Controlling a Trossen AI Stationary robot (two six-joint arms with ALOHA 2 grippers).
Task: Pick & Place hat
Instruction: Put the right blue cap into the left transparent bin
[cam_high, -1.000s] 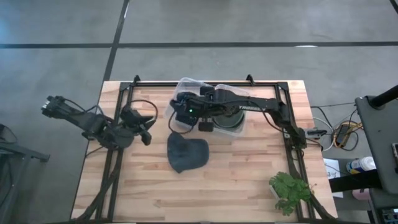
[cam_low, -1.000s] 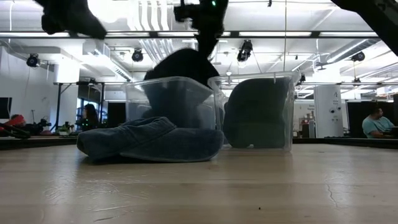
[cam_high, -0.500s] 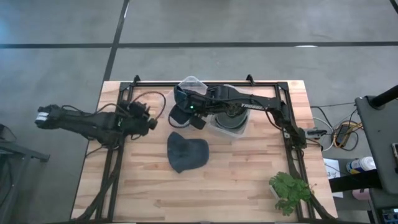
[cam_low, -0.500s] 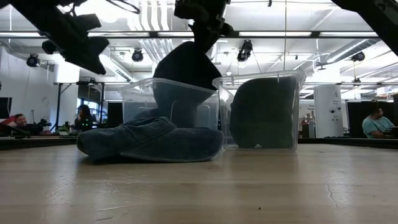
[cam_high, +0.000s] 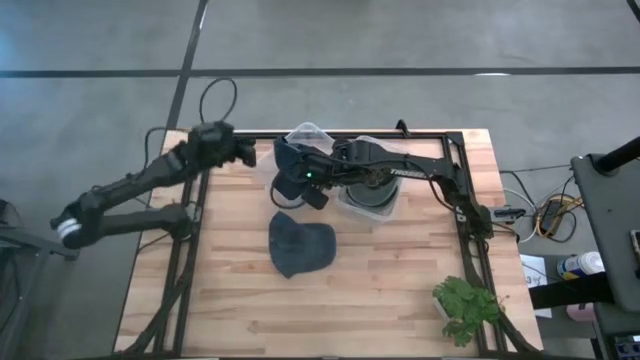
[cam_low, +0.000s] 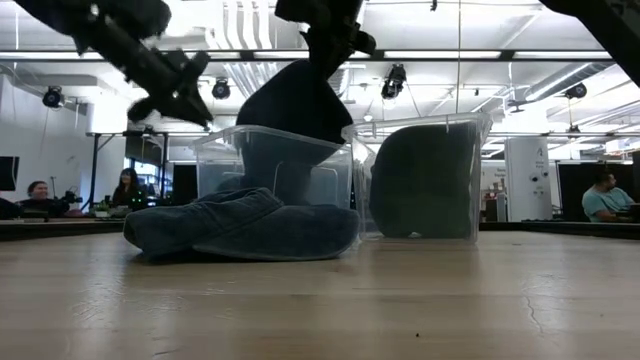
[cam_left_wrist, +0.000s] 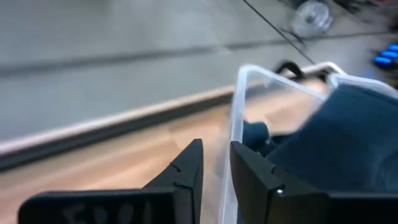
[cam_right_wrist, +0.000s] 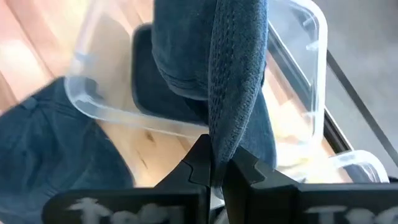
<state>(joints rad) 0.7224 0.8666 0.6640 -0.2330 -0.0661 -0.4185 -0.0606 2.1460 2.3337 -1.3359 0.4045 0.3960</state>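
My right gripper (cam_right_wrist: 217, 163) is shut on a dark blue hat (cam_low: 295, 100) held over a clear bin (cam_low: 275, 165) at the table's far side. The hat's lower part reaches down inside the bin's walls. A second blue hat (cam_high: 300, 245) lies flat on the table, just nearer than the bin. My left gripper (cam_left_wrist: 216, 165) hangs in the air by the bin's left rim (cam_left_wrist: 239, 118). Its fingers stand a narrow gap apart, with nothing between them. My right gripper pinches a stitched fold of the hat (cam_right_wrist: 225, 134) between its two fingers, slanting down from above. The hat hangs below the fingers. Its upper part is clear above the bin's rim and its lower part is inside the bin (cam_right_wrist: 180, 87).
A second clear bin (cam_low: 420, 180) with dark hats inside stands right beside the first. A potted plant (cam_high: 465, 305) sits at the near right corner. The black frame rails (cam_high: 185, 260) run along both sides of the table. People sit in the room beyond.
My left arm has swung from the table's left side toward the far edge, bringing its gripper up beside the bin. My right gripper has rolled in place, and the hanging hat has turned with it. The bin under it still stands level.
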